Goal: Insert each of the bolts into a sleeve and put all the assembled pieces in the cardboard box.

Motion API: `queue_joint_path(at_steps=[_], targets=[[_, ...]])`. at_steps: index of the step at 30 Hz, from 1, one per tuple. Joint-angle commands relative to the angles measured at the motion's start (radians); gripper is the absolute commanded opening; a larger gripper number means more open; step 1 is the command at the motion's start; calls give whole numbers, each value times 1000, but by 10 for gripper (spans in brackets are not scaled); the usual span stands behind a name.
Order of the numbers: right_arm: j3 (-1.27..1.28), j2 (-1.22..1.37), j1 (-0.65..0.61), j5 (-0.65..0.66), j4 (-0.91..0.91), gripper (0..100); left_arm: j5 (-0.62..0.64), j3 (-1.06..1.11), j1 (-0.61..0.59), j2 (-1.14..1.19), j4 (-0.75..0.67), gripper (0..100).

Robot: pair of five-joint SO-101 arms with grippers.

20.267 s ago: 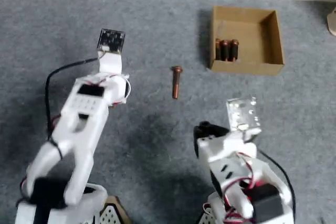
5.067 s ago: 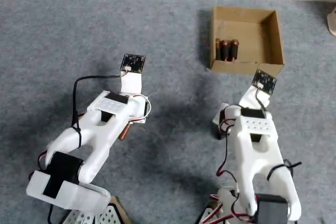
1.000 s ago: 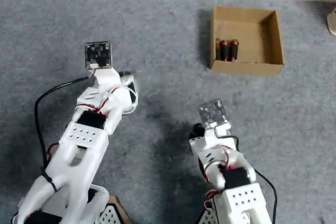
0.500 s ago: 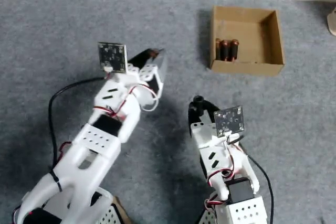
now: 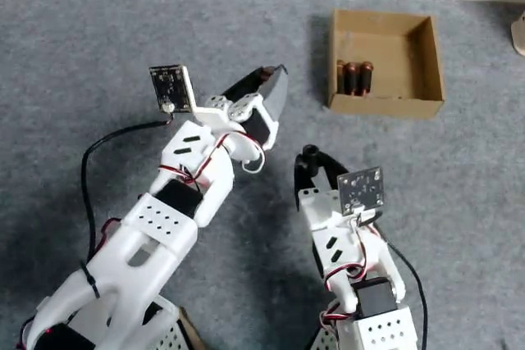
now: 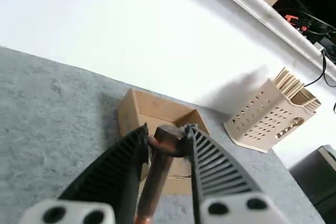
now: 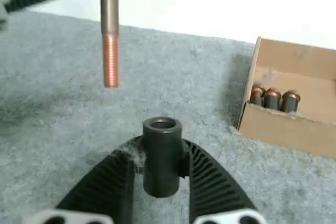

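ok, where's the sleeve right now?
The sleeve stands upright in the right gripper, between its fingers, mid-table in the high view, short of the cardboard box; the left gripper's bolt hangs higher, off to one side.

On the grey table (image 5: 98, 38), the left end effector (image 5: 269, 79) grips a copper bolt (image 5: 264, 74) a little way from the right end effector (image 5: 314, 163) and its black sleeve (image 5: 310, 153), near a cardboard box (image 5: 402, 47) holding three assembled pieces (image 5: 353, 78)
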Motion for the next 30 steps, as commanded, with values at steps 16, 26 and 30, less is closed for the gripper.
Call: queue_joint_path(at_steps=[16, 26, 30], targets=[[137, -25, -79, -11, -33, 5, -117, 84, 229, -285, -34, 6], [137, -25, -79, -11, -35, 5, -114, 159, 229, -302, -37, 6], [137, -25, -79, -11, -35, 5, -117, 156, 222, -302, -38, 6]])
